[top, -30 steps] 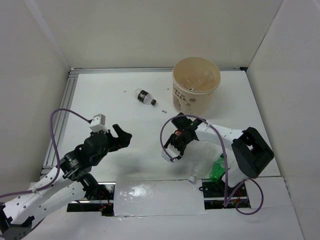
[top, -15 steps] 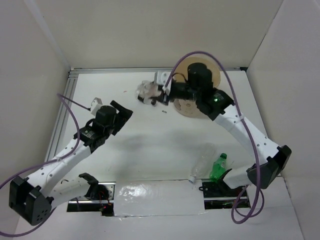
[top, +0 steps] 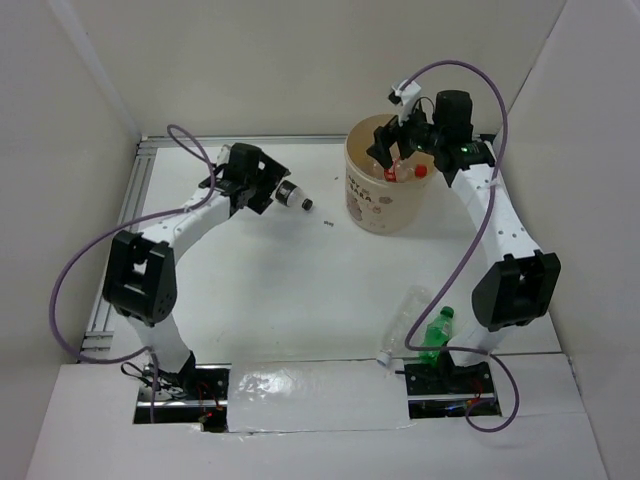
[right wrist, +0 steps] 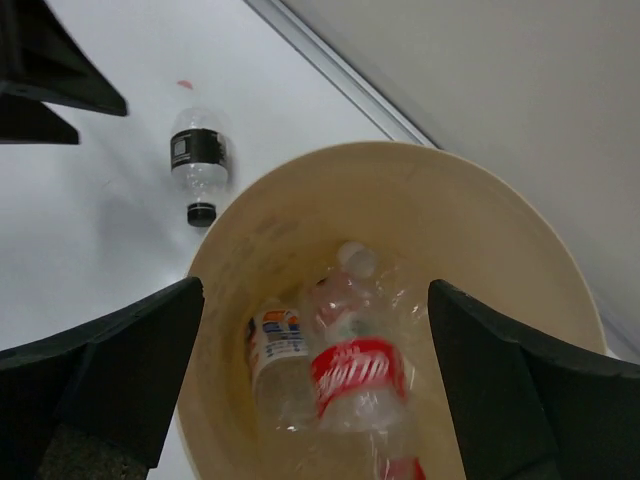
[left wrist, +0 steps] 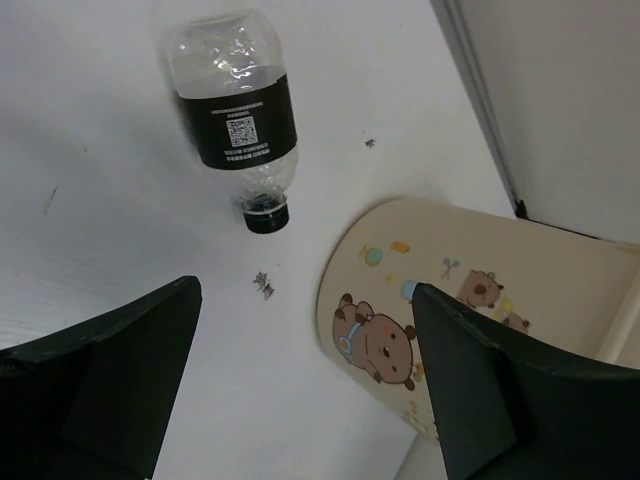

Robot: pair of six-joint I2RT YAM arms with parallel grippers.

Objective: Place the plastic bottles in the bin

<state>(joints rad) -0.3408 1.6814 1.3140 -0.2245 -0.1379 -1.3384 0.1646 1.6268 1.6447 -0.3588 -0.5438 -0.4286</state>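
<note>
Bright diffuse light is washing the white table (top: 330, 300); shadows are falling soft. Red-label bottle (right wrist: 360, 385) in the bin (right wrist: 480, 230) is smearing with motion blur.

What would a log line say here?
right fingers: open over bin | red-label bottle: in bin | left fingers: open over black-label bottle | green bottle, clear bottle: on table

The white bench (top: 300, 300) carries the beige bin (top: 380, 205), a black-labelled bottle (top: 291, 195) lying near it, and a clear bottle (top: 405, 322) beside a green bottle (top: 435, 332) at the near edge.
</note>
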